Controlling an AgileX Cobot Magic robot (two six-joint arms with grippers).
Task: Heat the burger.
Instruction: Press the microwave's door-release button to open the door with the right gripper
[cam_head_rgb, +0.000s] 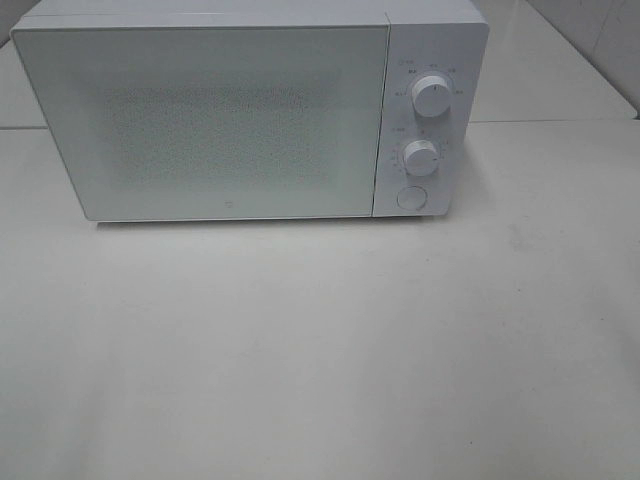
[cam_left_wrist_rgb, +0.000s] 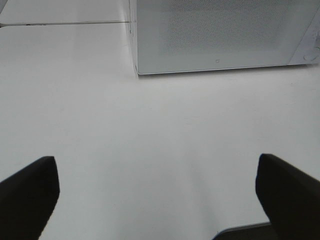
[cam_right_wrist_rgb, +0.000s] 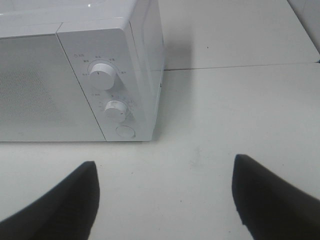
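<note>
Only its wrist view shows the left end effector (cam_left_wrist_rgb: 156, 160) spread.

You get bright, flat, washed-out light. Microwave (cam_head_rgb: 240, 110) door looks grainy, speckled. Soft shadow beneath it on table (cam_head_rgb: 320, 340). In wrist views fingers (cam_left_wrist_rgb: 30, 195) read near-black, soft-edged, no detail.

You look down on a white microwave (cam_head_rgb: 230, 110) standing at twelve o'clock on a plain white table (cam_head_rgb: 320, 350). Its door (cam_head_rgb: 200, 120) is shut, and a frosted, dotted window fills most of the front. At three o'clock from the door runs a narrow control panel with an upper knob (cam_head_rgb: 430, 97), a lower knob (cam_head_rgb: 421, 157) just beneath it, and a round button (cam_head_rgb: 411, 197) at the bottom. A thin seam (cam_head_rgb: 560, 121) crosses the table at three o'clock from the microwave.
</note>
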